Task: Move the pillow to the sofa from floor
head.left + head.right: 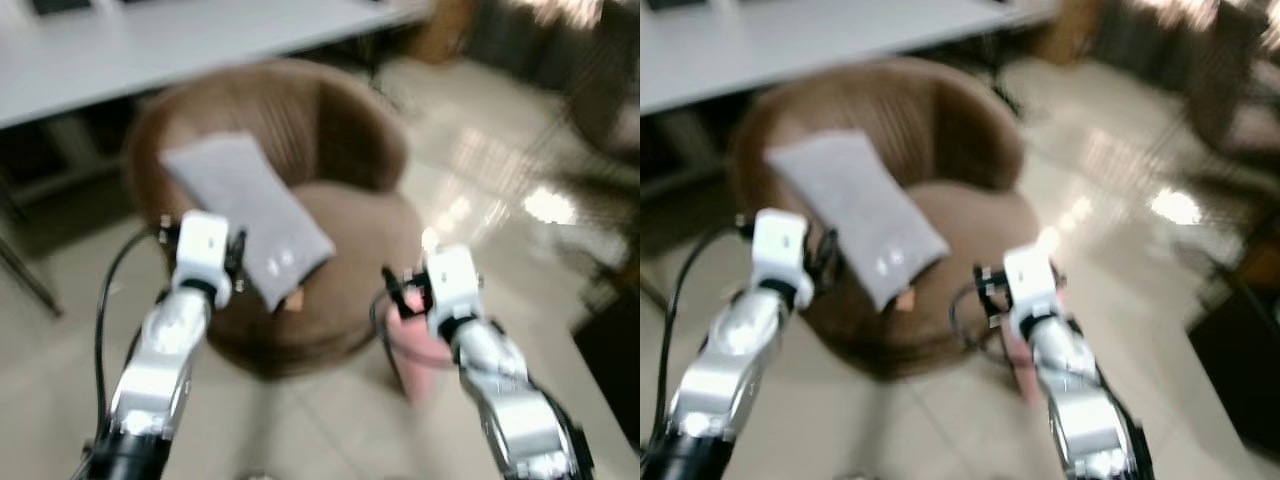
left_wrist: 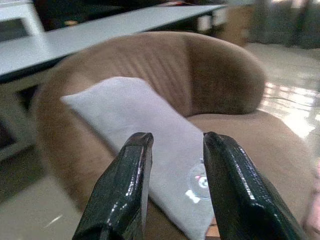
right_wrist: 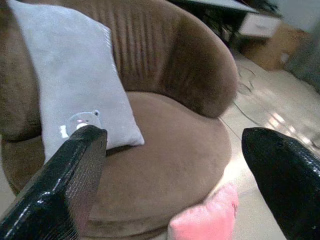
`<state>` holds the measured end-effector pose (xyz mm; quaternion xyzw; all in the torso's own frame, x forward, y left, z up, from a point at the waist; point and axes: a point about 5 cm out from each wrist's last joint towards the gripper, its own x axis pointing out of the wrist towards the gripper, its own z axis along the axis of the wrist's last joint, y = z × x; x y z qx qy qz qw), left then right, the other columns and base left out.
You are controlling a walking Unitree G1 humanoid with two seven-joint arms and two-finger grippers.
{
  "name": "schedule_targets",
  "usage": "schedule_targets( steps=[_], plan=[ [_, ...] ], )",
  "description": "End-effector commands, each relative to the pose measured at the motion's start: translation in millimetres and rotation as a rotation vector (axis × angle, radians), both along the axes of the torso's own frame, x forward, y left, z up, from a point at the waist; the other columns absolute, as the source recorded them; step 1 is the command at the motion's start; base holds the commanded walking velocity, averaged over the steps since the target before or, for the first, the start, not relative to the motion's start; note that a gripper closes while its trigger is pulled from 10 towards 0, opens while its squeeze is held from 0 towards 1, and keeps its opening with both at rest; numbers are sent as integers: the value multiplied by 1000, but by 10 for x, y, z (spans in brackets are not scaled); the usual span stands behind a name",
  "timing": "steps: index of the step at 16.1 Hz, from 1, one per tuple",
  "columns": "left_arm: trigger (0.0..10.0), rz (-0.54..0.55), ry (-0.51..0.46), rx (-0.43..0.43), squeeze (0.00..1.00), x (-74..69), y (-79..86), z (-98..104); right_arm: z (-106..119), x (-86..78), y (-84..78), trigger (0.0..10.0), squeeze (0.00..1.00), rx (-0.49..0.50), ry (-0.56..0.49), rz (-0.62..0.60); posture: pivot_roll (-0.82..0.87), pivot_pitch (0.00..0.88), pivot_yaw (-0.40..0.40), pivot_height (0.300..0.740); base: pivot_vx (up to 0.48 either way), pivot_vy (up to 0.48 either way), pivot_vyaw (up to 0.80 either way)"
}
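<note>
Pale grey rectangular pillow leaning on round brown velvet tub sofa. Pink soft pillow on tiled floor beside sofa base. Left gripper slightly apart, empty. Right gripper wide apart, empty.

- No text, brand, number or sign can actually be read anywhere here; the head views are too blurred for that.
- A small round printed emblem is seen near the lower end of the grey pillow on the brown sofa, but it's a little picture, and no letters can be made out in it.
- Nothing is printed on the pink pillow.
</note>
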<state>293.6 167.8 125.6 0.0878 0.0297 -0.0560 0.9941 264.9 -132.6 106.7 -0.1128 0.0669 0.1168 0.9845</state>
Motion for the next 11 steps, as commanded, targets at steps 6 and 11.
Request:
schedule_targets(
  steps=[6, 11],
  plan=[
    [10000, -13, -16, 7, 0, 25, -58, 33, 12, -7, -78, 10000, 0, -13, -13, -26, -55, 9, 29, 740, 0, -480, 667],
    [10000, -3, -19, 12, 0, 36, -53, 33, 25, -15, -74, 10000, 0, -19, -18, -6, -58, 13, 31, 740, 0, -480, 160]
  ],
)
